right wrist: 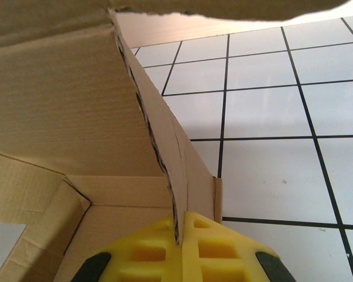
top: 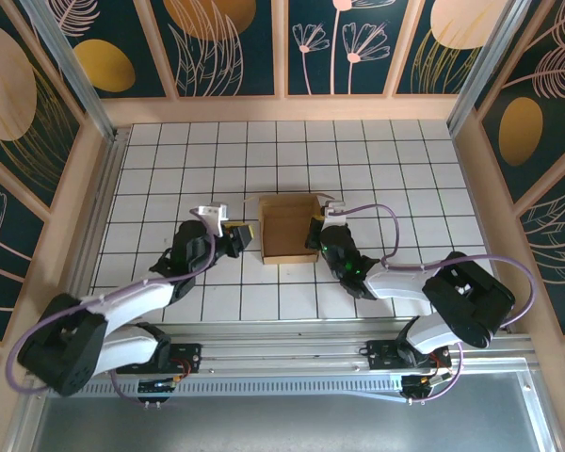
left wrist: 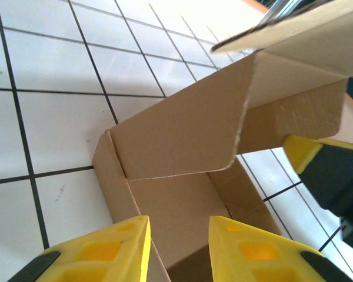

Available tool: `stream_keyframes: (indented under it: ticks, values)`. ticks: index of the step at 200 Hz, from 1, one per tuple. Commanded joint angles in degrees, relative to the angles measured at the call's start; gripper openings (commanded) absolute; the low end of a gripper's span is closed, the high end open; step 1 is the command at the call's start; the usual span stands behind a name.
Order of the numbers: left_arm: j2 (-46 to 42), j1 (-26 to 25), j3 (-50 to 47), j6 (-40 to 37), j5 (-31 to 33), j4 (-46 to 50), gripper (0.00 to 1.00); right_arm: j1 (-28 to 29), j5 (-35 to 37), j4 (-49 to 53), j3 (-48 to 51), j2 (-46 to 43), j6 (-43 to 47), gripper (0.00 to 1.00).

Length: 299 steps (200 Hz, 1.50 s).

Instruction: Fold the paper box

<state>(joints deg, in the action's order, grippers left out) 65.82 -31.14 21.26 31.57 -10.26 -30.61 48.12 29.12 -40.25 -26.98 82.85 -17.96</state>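
The paper box (top: 287, 229) is brown cardboard, partly formed, resting on the white tiled table between my two grippers. My left gripper (top: 250, 235) is at the box's left wall. In the left wrist view its yellow fingers (left wrist: 120, 247) stand apart, open, with the thin wall edge rising between them close to the left finger. A flap (left wrist: 182, 135) leans over the box's inside there. My right gripper (top: 314, 229) is at the box's right side. In the right wrist view it (right wrist: 179, 226) is shut on an upright cardboard flap (right wrist: 165, 158) of the box.
The tiled table (top: 169, 160) is ringed by a low wooden border (top: 282, 108) and patterned panels. A metal rail (top: 292, 339) runs along the near edge by the arm bases. The right gripper's yellow finger (left wrist: 309, 153) shows beside the box in the left wrist view.
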Motion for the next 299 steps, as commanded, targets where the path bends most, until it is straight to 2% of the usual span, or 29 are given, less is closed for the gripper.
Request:
stream_keyframes:
  ticks: [1, 18, 32, 42, 54, 71, 88, 108, 139, 182, 216, 239, 260, 284, 299]
  values:
    - [-7.15, -0.26, -1.38, 2.61, 5.63, 7.68, 0.32, 0.84, 0.24, 9.59, 1.31, 2.12, 0.0, 0.0]
    - [-12.29, -0.14, 0.21, 7.13, 13.37, 16.18, 0.33, 0.93, -0.55, 9.62, 1.31, 1.97, -0.26, 0.0]
    - [-12.11, 0.81, 5.29, 11.41, 18.37, 26.72, 0.34, 0.92, -1.57, 10.21, 0.94, 2.07, -1.3, 0.0]
    - [-9.26, 2.14, 10.05, 13.93, 17.71, 33.14, 0.36, 0.93, -2.62, 10.66, 0.7, 2.07, -2.38, 0.0]
    - [-4.69, 4.32, 14.86, 16.62, 11.97, 37.12, 0.38, 1.01, -4.0, 11.11, 0.36, 2.16, -3.53, 0.0]
    - [0.91, 7.23, 18.58, 21.55, 2.32, 36.83, 0.44, 1.32, -5.21, 12.83, -0.28, 1.99, -5.68, 0.0]
    - [5.48, 8.43, 22.06, 23.89, -1.62, 36.97, 0.45, 1.84, -4.91, 13.35, 0.03, 1.96, -7.44, 0.0]
    - [8.63, 8.46, 24.23, 24.63, -1.64, 36.77, 0.44, 2.55, -4.72, 13.6, 0.61, 2.44, -9.44, 0.0]
    - [9.06, 8.53, 21.86, 24.63, 1.39, 32.5, 0.45, 3.47, -4.69, 15.16, -0.09, 4.5, -11.34, 0.0]
    - [8.91, 8.89, 21.46, 23.75, 4.24, 34.45, 0.45, 4.3, -2.67, 16.9, -1.26, 5.12, -10.78, 0.02]
    - [7.83, 9.12, 22.77, 21.33, 9.79, 37.87, 0.45, 6.04, -1.14, 17.9, 0.6, -2.04, -10.78, 0.14]
    - [6.54, 9.55, 25.74, 19.92, 12.7, 41.79, 0.45, 7.31, -0.85, 18.71, 3.09, -11.89, -10.54, 0.25]
    - [5.01, 9.59, 28.8, 17.78, 15.33, 44.0, 0.45, 7.51, -2.28, 22.03, 3.07, -22.31, -8.4, 0.31]
    - [3.92, 9.6, 32.87, 13.16, 16.01, 44.63, 0.46, 6.1, -7.04, 27.33, -3.14, -31.14, -3.98, 0.33]
    - [3.58, 9.6, 35.48, 10.28, 14.3, 45.64, 0.45, 0.18, -15.21, 33.92, -12.67, -29.52, -3.73, 0.32]
